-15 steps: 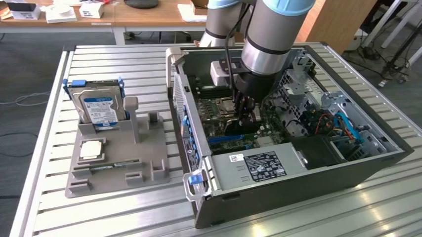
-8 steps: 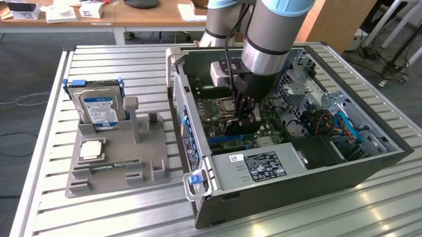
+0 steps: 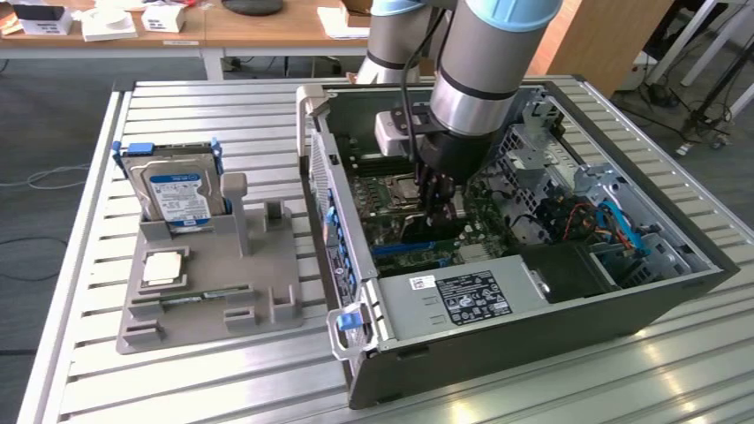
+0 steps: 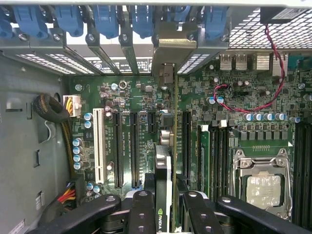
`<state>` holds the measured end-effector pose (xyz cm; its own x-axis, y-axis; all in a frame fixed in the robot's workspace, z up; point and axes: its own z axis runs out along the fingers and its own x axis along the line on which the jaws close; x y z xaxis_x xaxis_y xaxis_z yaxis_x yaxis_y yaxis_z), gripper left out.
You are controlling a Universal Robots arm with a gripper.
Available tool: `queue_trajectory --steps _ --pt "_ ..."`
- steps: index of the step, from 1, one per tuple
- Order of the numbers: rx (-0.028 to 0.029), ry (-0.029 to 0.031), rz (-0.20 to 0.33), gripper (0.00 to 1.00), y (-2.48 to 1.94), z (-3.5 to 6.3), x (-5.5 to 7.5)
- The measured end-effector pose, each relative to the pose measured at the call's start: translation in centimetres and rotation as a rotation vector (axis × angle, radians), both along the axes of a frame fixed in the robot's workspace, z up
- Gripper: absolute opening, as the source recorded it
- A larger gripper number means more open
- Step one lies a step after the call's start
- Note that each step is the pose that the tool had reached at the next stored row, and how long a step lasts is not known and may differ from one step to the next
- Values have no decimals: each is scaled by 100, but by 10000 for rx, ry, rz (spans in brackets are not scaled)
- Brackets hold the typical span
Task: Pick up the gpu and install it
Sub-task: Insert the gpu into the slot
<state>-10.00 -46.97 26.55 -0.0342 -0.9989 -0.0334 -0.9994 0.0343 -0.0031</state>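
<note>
Inside the open dark-grey metal computer case [image 3: 659,291] on the slatted aluminium tabletop [image 3: 212,380], the black-fingered pincer [image 4: 165,207] is part-closed, clamping the thin, dark, silver-edged gpu [image 4: 164,168], which stands on edge directly between its jaws. The card's long axis runs parallel to the black expansion slots [image 4: 118,146] of the green motherboard [image 4: 141,97], pointing toward the blue rear clips [image 4: 105,19]. Whether it is seated cannot be told.

The gpu [image 4: 163,168] is seen edge-on — faces hidden, its end in the claw [image 4: 166,200] cut off by the picture's edge.
</note>
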Motion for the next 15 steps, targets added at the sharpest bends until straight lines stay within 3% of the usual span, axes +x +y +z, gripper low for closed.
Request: queue_trajectory --steps 15 --pt "1 -16 1 27 7 -27 -14"
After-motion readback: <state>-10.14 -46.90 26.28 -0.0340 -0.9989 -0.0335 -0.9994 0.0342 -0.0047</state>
